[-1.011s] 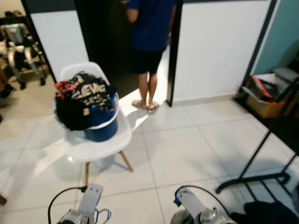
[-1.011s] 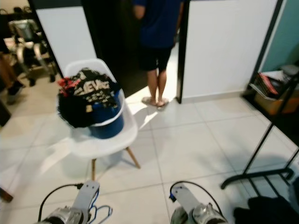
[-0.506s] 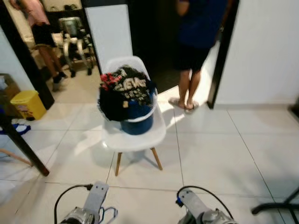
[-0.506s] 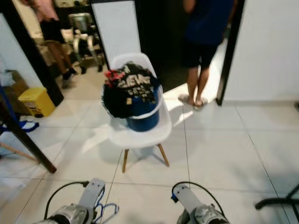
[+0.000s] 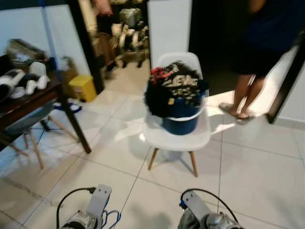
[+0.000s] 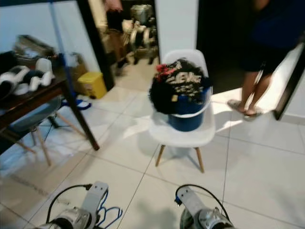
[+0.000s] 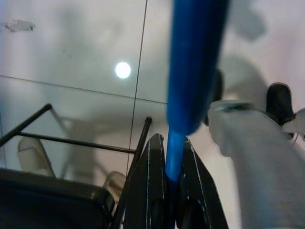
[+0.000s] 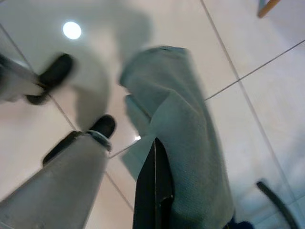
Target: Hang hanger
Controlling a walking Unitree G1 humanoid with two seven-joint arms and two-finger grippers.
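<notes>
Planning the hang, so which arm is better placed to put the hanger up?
Left, probably. The left claw is already shut on the blue hanger, while the right claw is shut on a grey-green cloth, so it isn't free.

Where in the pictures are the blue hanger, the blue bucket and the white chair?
blue hanger point(image 7: 193, 71): left wrist view, on its thick blue bar above the finger tips.
blue bucket point(image 5: 182, 120): left eye view, on its front wall below the clothes.
white chair point(image 5: 177, 140): left eye view, on the seat's front edge.
</notes>
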